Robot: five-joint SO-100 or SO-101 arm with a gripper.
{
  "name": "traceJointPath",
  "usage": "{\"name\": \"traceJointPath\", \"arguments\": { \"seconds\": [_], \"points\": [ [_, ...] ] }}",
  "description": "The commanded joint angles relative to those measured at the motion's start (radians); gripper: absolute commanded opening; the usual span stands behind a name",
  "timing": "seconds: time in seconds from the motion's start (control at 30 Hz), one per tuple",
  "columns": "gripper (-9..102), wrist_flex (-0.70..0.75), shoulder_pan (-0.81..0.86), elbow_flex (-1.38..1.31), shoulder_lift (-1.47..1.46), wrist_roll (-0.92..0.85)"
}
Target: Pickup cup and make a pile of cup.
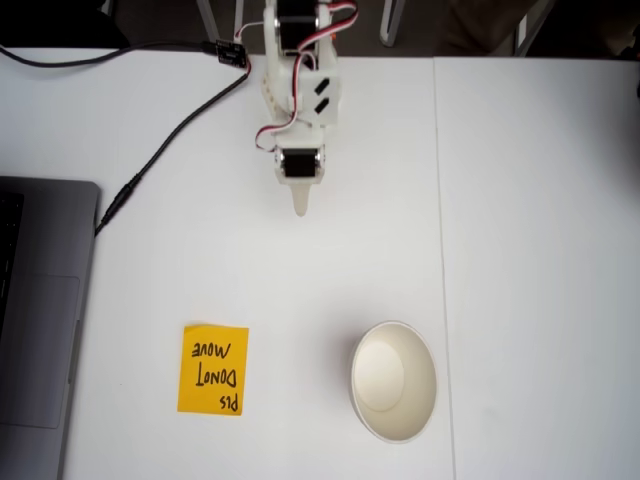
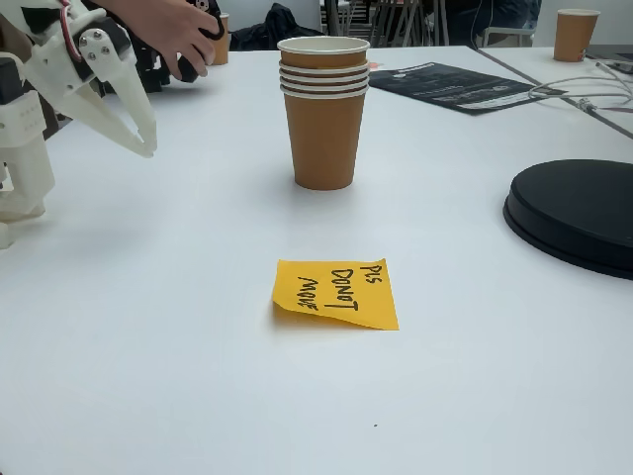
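White table [image 1: 530,200], laptop [image 1: 40,320] at 9 o'clock in a fixed view. Pile of cup [image 2: 323,109] stands at 5 o'clock, note [image 2: 336,293] beside. Gripper [image 2: 138,139] looks closed, empty, well apart.

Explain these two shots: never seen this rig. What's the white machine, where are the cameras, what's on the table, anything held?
The white plastic machine is a small robot arm; its two-finger gripper looks shut and holds nothing. One fixed view looks straight down, the other looks across the white table from low at the side. On it: a stack of brown paper cups nested upright, seen from above as one white mouth; a yellow sticky note reading "PLS DONOT MOVE"; a grey laptop; a black round disc. A person's hand reaches in behind the arm.
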Motion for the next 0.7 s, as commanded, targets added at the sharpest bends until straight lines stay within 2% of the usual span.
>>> {"name": "traceJointPath", "arguments": {
  "seconds": [0.0,0.67],
  "points": [
    [-7,-0.023,0.009,0.021,0.043,0.003],
    [-7,-0.011,0.009,0.098,0.204,0.008]
  ]
}}
